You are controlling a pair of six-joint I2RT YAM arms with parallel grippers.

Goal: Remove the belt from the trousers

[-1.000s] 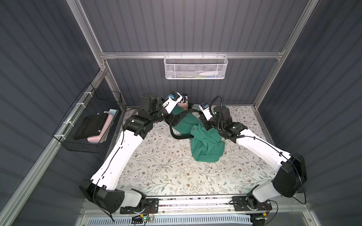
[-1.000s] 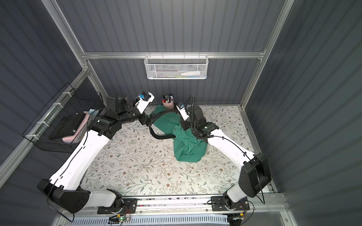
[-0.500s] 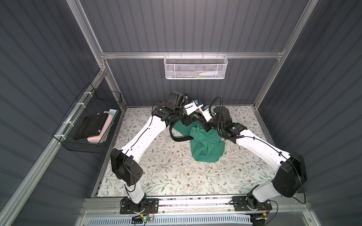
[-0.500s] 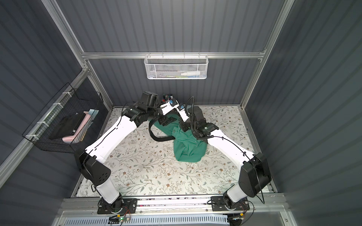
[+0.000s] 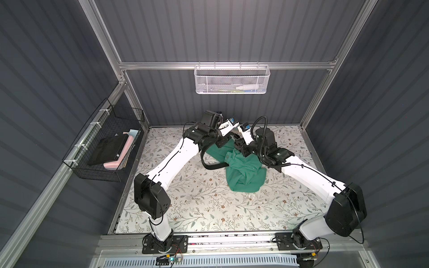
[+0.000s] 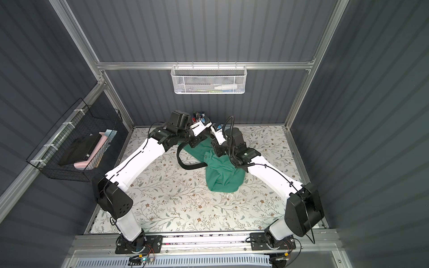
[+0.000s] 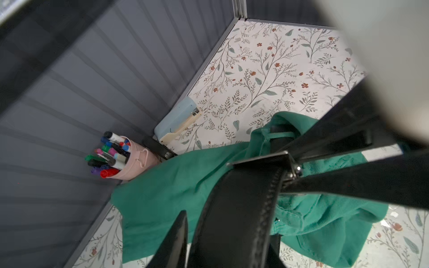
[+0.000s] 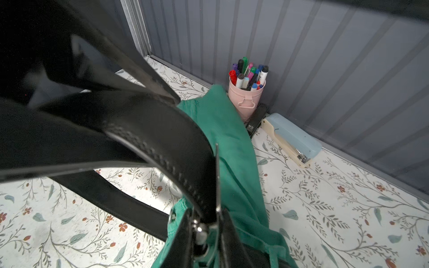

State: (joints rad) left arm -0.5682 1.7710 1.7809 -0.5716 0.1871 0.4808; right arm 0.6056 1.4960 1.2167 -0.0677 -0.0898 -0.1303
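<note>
The green trousers (image 5: 246,171) (image 6: 222,176) lie bunched at the back middle of the floral table. The black belt (image 5: 209,166) (image 6: 185,166) bows out to their left in a loop and rises to both grippers. My right gripper (image 8: 204,222) (image 5: 241,148) is shut on the belt's metal buckle (image 7: 260,159), just above the waistband. My left gripper (image 7: 229,232) (image 5: 224,143) sits right beside it. The strap (image 7: 236,208) fills the space between its fingers (image 7: 178,236), and it is still closing on the belt.
A pink cup of markers (image 8: 247,99) (image 7: 137,162), a black stapler (image 8: 256,120) and a blue stapler (image 8: 292,139) stand against the back wall behind the trousers. A black wire basket (image 5: 104,148) hangs on the left wall. A white mesh basket (image 5: 232,80) hangs on the back wall.
My left arm moved a little down and closer to the right gripper, and its jaws are closing from wide open onto the strap. The right arm kept its hold.
</note>
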